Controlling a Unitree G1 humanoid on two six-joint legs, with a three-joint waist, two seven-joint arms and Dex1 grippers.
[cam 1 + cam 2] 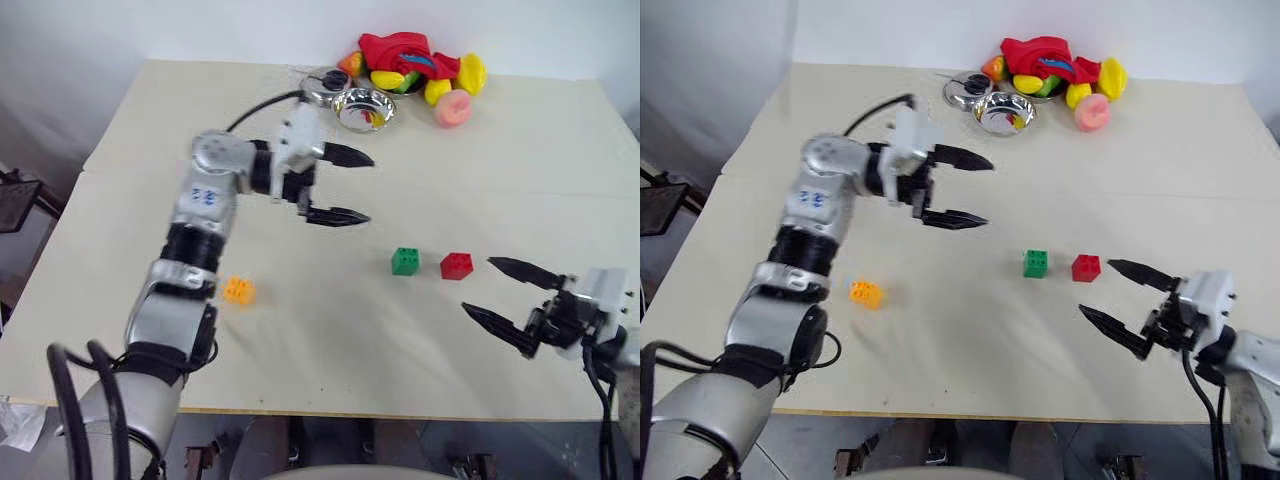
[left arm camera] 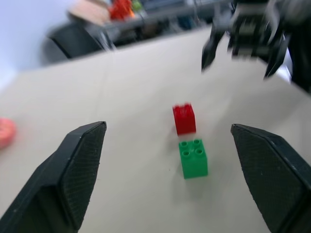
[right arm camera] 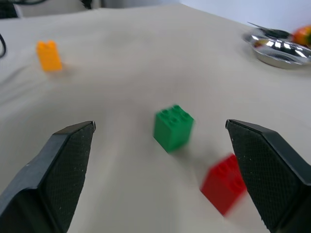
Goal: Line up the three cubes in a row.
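Cream-coloured and matt, the table [image 1: 300, 380] carries all three cubes on its near half. The green cube [image 1: 405, 261] and the red cube [image 1: 456, 265] sit just beside each other with a narrow gap between them, studs up, roughly in the middle of the tabletop. The orange-yellow cube [image 1: 239, 290] lies well apart from that pair, off toward the robot's left and a little nearer the front edge, close to the left forearm, so the three do not form a tidy row.

The left gripper [image 1: 337, 185] hangs above the table, pointing sideways toward the robot's right, its two black fingers spread wide with nothing between them. In the left wrist view the green cube [image 2: 193, 158] and the red cube [image 2: 184, 118] lie on the table beyond those spread fingers, clear of both.

The right gripper [image 1: 508, 294] sits low at the robot's right side, aimed toward the red cube and near it but not touching. Its fingers are also parted wide and hold nothing. From the right wrist view the green cube [image 3: 172, 128] rests between the finger lines and farther out, the red cube [image 3: 224, 183] is close to one finger, and the orange-yellow cube [image 3: 49, 56] stands far off.

At the far edge of the table two steel bowls [image 1: 362, 108] sit next to a heap of toy fruit [image 1: 450, 95] and red cloth [image 1: 405, 50].
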